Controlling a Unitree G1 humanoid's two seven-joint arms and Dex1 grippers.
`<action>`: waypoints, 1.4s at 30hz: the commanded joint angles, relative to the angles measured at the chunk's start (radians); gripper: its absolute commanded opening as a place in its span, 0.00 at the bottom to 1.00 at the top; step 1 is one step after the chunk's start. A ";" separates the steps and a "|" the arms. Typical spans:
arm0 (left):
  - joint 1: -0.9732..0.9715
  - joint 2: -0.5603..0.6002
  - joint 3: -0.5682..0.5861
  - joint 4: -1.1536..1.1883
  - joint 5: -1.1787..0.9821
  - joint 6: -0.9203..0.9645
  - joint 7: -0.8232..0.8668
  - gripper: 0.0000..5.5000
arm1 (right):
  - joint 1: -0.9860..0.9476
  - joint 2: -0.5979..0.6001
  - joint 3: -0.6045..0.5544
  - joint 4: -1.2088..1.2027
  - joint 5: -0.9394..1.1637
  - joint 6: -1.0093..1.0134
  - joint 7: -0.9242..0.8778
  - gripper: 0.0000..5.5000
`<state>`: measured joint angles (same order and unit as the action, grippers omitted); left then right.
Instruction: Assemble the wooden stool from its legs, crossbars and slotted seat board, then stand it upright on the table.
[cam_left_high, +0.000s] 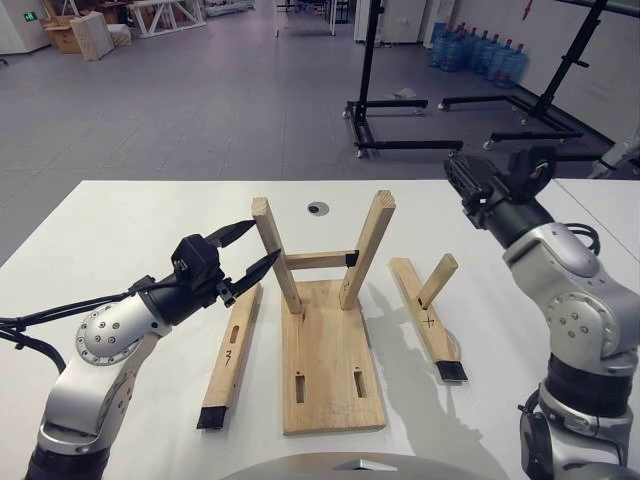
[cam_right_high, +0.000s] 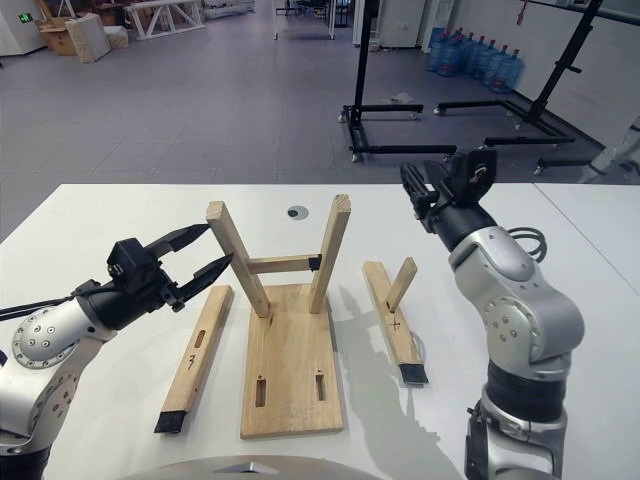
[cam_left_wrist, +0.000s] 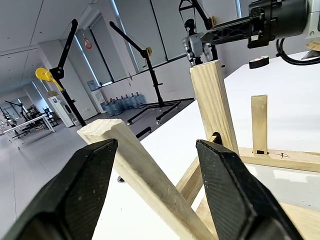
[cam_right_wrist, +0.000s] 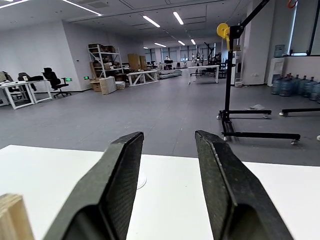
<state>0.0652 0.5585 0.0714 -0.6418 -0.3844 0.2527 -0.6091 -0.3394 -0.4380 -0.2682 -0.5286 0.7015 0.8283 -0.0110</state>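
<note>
- Wooden seat board (cam_left_high: 330, 380) lies flat on the counter (cam_left_high: 120, 230); two upright legs (cam_left_high: 275, 255), joined by a crossbar (cam_left_high: 318, 261), stand in its far slots.
- Left gripper (cam_left_high: 264, 240), jaws apart, straddles one upright leg, seemingly without touching it; right gripper (cam_left_high: 462, 180) hovers above the counter, jaws apart.
- Next move, likely: grasp the crossbar on the right loose leg with the right gripper; loose legs (cam_left_high: 230, 355) await fitting.

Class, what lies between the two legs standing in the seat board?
A wooden crossbar spans the gap, joining the left leg to the right leg above the seat board; both eye views show it.
</note>
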 joint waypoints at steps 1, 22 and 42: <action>-0.010 -0.004 -0.013 0.015 0.008 -0.002 -0.001 0.53 | 0.176 0.011 0.085 0.032 -0.095 0.000 0.019 0.35; 0.026 -0.047 0.008 0.020 0.024 -0.043 0.047 0.53 | 0.251 0.000 -0.030 0.099 -0.296 -0.092 -0.029 0.41; 0.062 -0.021 0.017 -0.032 -0.002 -0.005 0.042 0.53 | 0.412 -0.039 0.066 -0.244 -0.168 0.514 0.006 0.87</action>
<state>0.1250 0.5263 0.0851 -0.6614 -0.3841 0.2359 -0.5640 0.0637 -0.4565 -0.2010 -0.7903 0.5622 1.3673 -0.0137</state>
